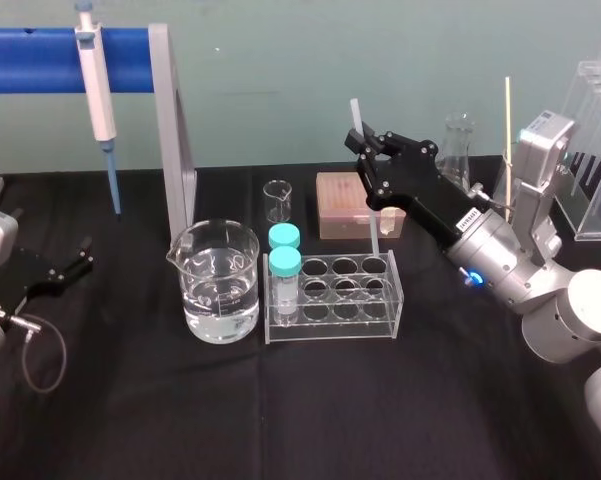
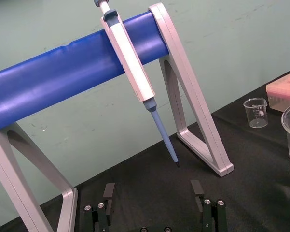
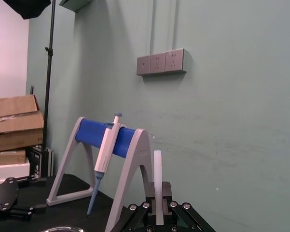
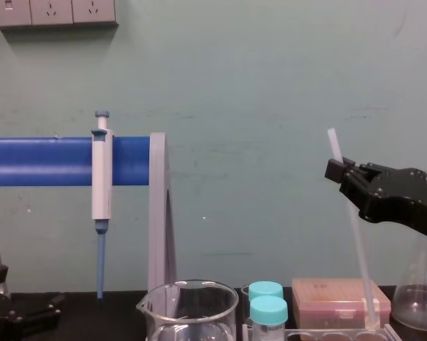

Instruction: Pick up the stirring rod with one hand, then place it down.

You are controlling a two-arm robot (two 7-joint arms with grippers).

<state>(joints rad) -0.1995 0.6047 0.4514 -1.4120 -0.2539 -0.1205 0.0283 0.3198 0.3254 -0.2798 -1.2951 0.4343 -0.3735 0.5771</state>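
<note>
Fingers of my right gripper (image 1: pixel 366 140) are pinched shut on the stirring rod (image 1: pixel 374 232) near its top, while my left gripper (image 1: pixel 58 268) sits parked at the left, fingers spread and empty. I judge the high grip puts my hand above the tube rack (image 1: pixel 330 326), right of the beaker (image 1: pixel 212 262), so the rod hangs near upright. Its lower end is at the rack's far right wells; whether it sits inside one I cannot tell.
</note>
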